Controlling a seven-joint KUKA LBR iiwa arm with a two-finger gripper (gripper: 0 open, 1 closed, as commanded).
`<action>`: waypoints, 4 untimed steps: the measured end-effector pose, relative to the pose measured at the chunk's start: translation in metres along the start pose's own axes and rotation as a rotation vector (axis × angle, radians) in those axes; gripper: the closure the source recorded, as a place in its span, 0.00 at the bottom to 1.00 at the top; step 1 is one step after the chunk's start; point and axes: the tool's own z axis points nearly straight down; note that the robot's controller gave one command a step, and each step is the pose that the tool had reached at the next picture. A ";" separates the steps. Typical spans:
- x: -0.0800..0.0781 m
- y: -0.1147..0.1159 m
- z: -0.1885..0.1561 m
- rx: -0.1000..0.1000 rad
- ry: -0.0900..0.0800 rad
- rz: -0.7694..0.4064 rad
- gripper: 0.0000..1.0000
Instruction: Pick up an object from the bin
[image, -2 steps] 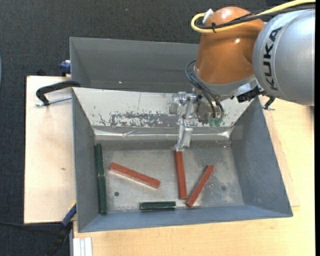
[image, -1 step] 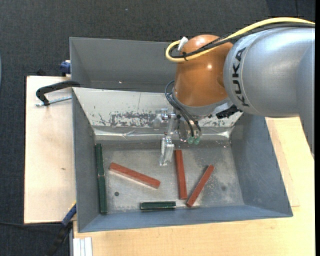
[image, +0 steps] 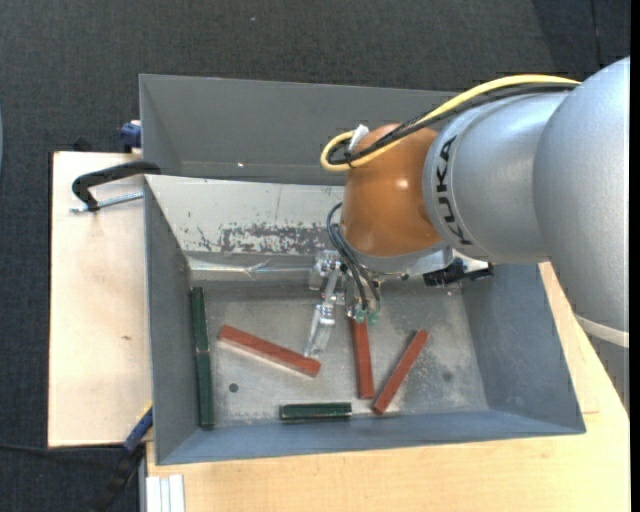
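Judging from the bin (image: 500, 400), you've lifted nothing yet: the gripper (image: 340, 328) sits low mid-floor, fingers apart and empty, between a red bar (image: 268, 352) and a red stick (image: 362, 365).

The setting looks like a robotics laboratory or test cell. A large silver industrial arm (image: 540, 170) marked KUKA, with an orange cover (image: 385, 200) and a yellow cable (image: 480, 92) at its wrist, reaches from the right into a scuffed grey metal bin (image: 250, 130). The bin holds plain red sticks (image: 268, 351) and dark green sticks (image: 203, 360). Dark carpet (image: 300, 35) lies beyond the far side.
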 end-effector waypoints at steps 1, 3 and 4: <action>0.023 -0.001 0.028 0.002 0.004 0.051 0.00; 0.056 0.018 0.050 0.002 0.004 0.025 1.00; 0.056 0.018 0.050 0.002 0.004 0.025 1.00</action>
